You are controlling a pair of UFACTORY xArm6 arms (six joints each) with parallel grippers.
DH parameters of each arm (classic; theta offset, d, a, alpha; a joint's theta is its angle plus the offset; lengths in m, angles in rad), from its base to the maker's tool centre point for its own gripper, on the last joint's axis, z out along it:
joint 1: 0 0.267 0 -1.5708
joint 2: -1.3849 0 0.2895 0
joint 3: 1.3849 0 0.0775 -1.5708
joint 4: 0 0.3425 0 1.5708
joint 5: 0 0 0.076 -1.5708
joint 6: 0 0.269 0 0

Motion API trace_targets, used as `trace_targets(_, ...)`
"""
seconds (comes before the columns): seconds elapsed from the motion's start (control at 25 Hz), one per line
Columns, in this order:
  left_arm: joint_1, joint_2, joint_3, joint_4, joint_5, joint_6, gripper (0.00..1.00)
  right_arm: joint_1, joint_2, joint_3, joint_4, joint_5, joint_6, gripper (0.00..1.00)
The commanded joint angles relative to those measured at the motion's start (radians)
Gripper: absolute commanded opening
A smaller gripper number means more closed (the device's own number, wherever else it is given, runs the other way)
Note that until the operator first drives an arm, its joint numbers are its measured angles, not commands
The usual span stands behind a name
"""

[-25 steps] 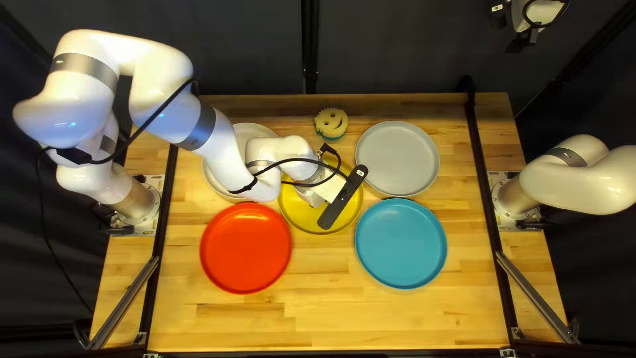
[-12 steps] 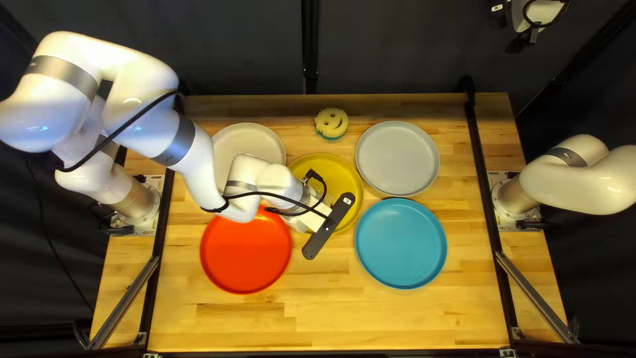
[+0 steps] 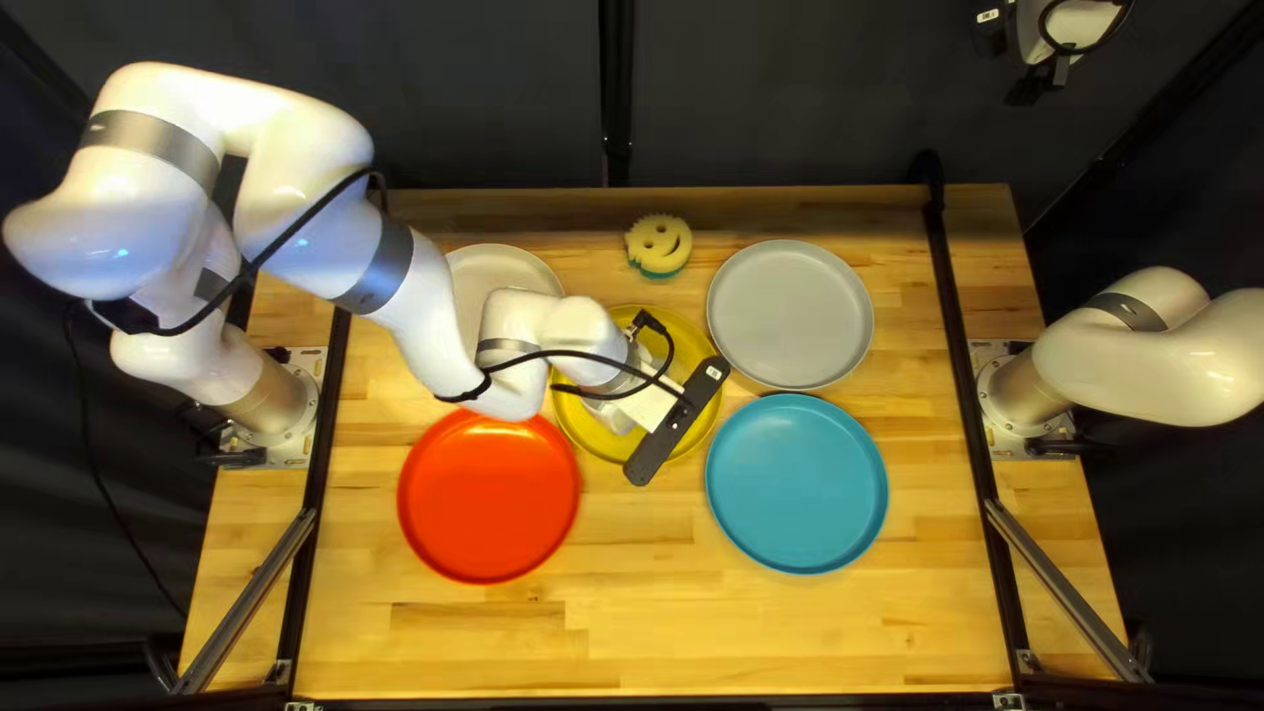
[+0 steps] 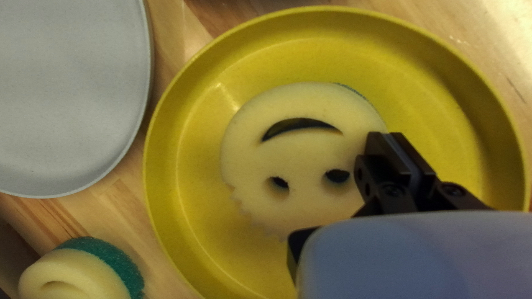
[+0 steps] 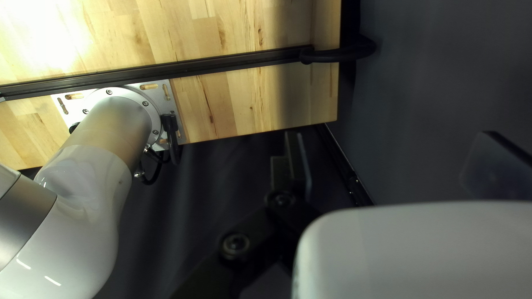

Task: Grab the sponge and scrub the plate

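First, nearest to the table's near edge, the red plate [image 3: 489, 500] and the blue plate [image 3: 797, 483] lie without change. Just behind them is the yellow plate [image 4: 183, 111], and inside it rests 1 smiling sponge [image 4: 299, 152], pale side up.

My left arm [image 3: 428, 323] has changed its place: 0.5 s ago it reached more toward the near edge, and now it has gone back partly over the yellow plate. Such a to-and-fro fits with scrubbing, so I judge that this step is in progress.

The 2 fingers of my left gripper [image 4: 394, 137] are closed together, right at the sponge's side. I see no foam between them; whether they pinch a hidden part, I cannot tell. If they only push, the sponge could slip away from them, so the next strokes should be short, with gentle pressure.

My right gripper [image 5: 396, 149] is released, its 2 fingers wide apart, away from the plates.

Farther are the white plate [image 3: 494, 277] and the grey plate [image 3: 790, 314], and near the far edge the second sponge [image 3: 658, 245], outside all plates.
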Motion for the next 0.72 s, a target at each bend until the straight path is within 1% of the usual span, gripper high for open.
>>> trace_targets(0.04, 0.005, 0.009, -0.003, -0.011, -0.009, 0.014, 0.0, 0.0, 0.0, 0.0, 0.0, 0.0, 0.0, 1.0)
trace_targets(0.2, -0.032, -0.031, 0.035, 0.031, -0.009, -0.059, 0.0, 0.0, 0.0, 0.0, 0.0, 0.0, 0.0, 1.0)
trace_targets(0.44, -0.096, -0.1, 0.095, 0.118, 0.009, -0.203, 0.0, 0.0, 0.0, 0.0, 0.0, 0.0, 0.0, 1.0)
trace_targets(0.64, -0.113, -0.156, 0.154, 0.153, 0.019, -0.263, 0.0, 0.0, 0.0, 0.0, 0.0, 0.0, 0.0, 1.0)
trace_targets(0.72, -0.108, -0.162, 0.161, 0.155, 0.02, -0.267, 0.0, 0.0, 0.0, 0.0, 0.0, 0.0, 0.0, 1.0)
